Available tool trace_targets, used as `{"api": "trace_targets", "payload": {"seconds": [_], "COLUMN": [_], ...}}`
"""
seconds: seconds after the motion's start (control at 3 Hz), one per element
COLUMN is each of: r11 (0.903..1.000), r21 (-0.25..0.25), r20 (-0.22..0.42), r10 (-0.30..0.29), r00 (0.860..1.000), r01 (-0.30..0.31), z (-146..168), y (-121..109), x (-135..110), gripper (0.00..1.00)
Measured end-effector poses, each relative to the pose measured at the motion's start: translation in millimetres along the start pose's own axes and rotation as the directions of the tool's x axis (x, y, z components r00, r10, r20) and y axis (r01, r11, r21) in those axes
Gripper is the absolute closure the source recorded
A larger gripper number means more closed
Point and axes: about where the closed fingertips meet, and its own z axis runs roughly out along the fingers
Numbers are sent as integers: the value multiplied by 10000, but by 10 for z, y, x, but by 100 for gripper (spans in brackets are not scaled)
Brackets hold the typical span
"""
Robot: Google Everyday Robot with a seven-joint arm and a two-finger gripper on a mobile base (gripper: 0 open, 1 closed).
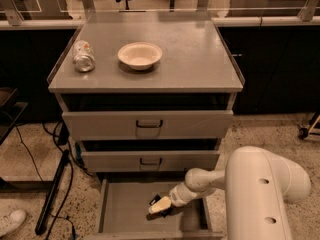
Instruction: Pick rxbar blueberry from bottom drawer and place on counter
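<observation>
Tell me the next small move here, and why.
Probably settle the gripper onto the rxbar blueberry and secure it before any lift. The gripper is down inside the open bottom drawer, its tip right against the dark bar, which it partly hides, so a grasp isn't confirmed.

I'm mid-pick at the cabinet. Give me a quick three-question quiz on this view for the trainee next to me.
1. True or false: the bottom drawer is pulled open and the pincer is down inside it.
2. Multiple choice: what sits on the counter beside the silver can? A) a mug B) a pale bowl C) a sponge
3. Fill in: the dark rxbar blueberry lies at the pincer's tip in the ____, not yet on the counter.

Key: 1 true; 2 B; 3 bottom drawer.
</observation>
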Motion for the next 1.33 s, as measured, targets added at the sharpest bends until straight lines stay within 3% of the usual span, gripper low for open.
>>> {"api": "trace_targets", "payload": {"seconds": [0.67, 1.33], "r11": [9987, 9975], "r21": [-393, -450], "r20": [426, 562], "r10": [337, 571], "r00": [9985, 9968], "r01": [-320, -546], "z": [521, 556], "y": [-142, -275], "x": [-105, -33], "gripper": [0, 0]}}
